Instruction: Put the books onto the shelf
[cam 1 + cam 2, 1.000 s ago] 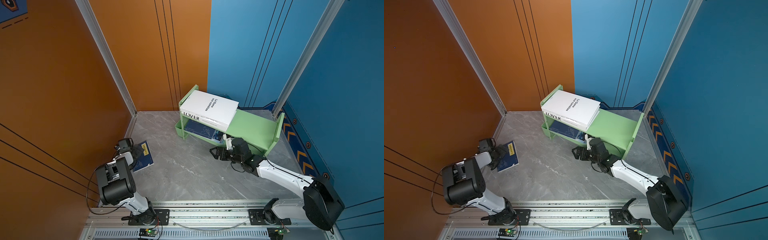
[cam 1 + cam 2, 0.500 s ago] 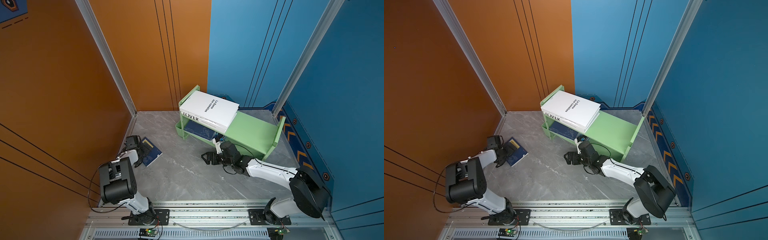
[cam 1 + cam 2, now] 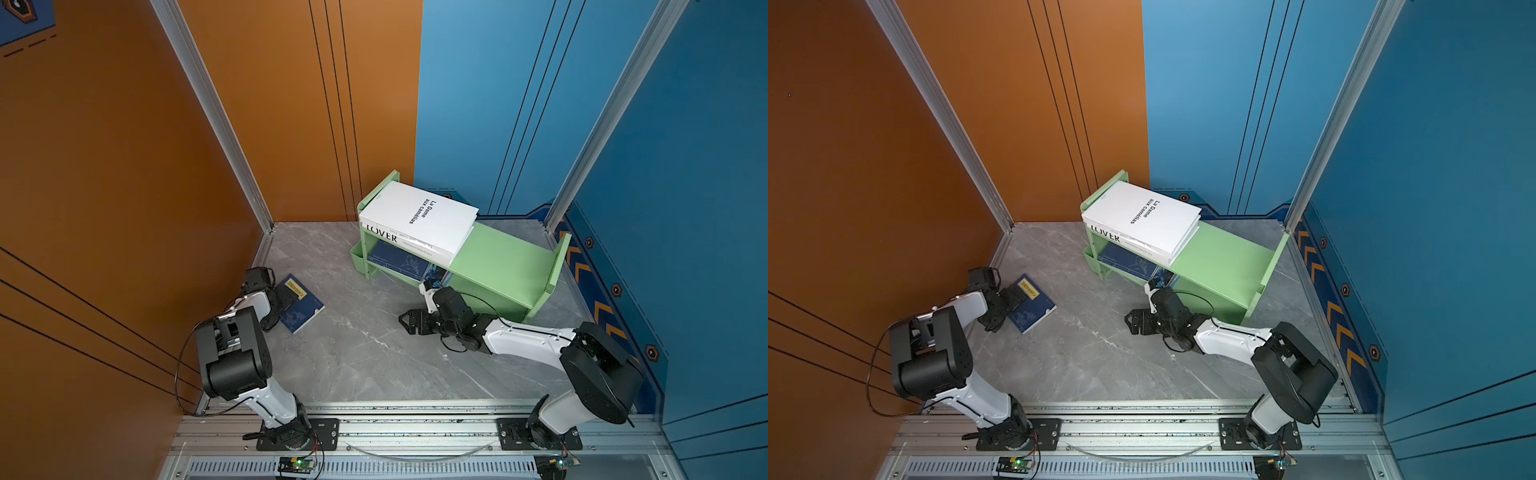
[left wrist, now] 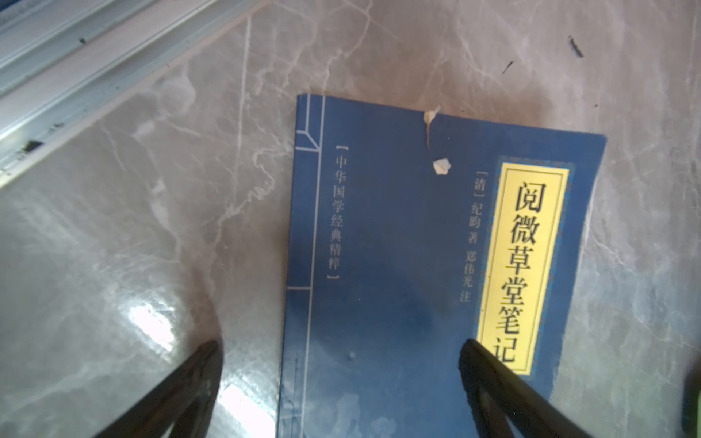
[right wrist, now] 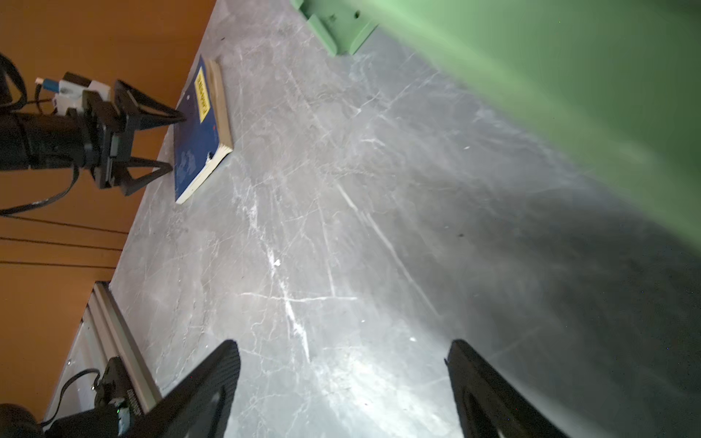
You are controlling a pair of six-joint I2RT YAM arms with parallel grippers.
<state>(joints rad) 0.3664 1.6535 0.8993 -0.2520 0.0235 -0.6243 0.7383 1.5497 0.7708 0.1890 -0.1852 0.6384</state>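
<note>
A thin navy book with a yellow label (image 3: 300,304) (image 3: 1030,304) (image 4: 398,246) lies flat on the floor at the left. My left gripper (image 3: 286,300) (image 4: 341,347) is open at its near edge, one finger over the cover and the other over bare floor. The light-green shelf (image 3: 507,257) (image 3: 1225,257) carries two white books (image 3: 419,216) stacked on its top tier, the lower one lettered LOVER. Navy books (image 3: 399,262) lie on its lower tier. My right gripper (image 3: 409,324) (image 5: 343,349) hangs open and empty over the floor in front of the shelf.
Orange wall (image 3: 124,187) stands close behind the left arm, blue walls (image 3: 685,208) at the back and right. A small green cup (image 3: 356,257) hangs on the shelf's left side. A metal rail (image 3: 395,424) runs along the front edge.
The navy book has slid and turned a little to the right, away from the wall, with the left gripper behind it. The right gripper has drawn back from the shelf's lower tier toward the floor's middle.
</note>
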